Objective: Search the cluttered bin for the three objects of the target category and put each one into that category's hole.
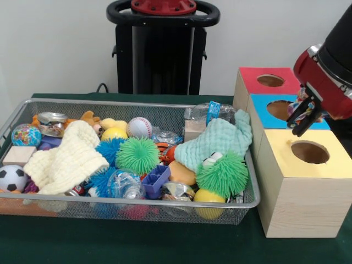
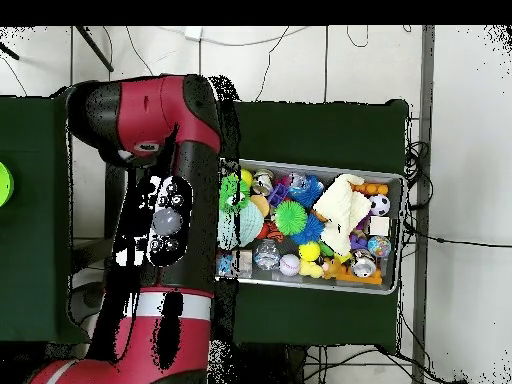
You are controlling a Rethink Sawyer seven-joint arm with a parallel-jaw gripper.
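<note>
One multicoloured toy (image 1: 307, 108) gripped in jaws, above blue box's hole (image 1: 279, 109).

No legible text, numbers or brand marks anywhere I can see. The blue label on the clear bottle (image 1: 212, 111) at the back of the wire bin (image 1: 132, 208) carries print too small to read. Other things bear markings too.

Silver wire-mesh metal bin (image 1: 33, 113), pale wood-grain boxes (image 1: 297, 203), fuzzy knitted cream cloth (image 1: 66, 159), dark green matt tablecloth (image 1: 137, 242)
</note>
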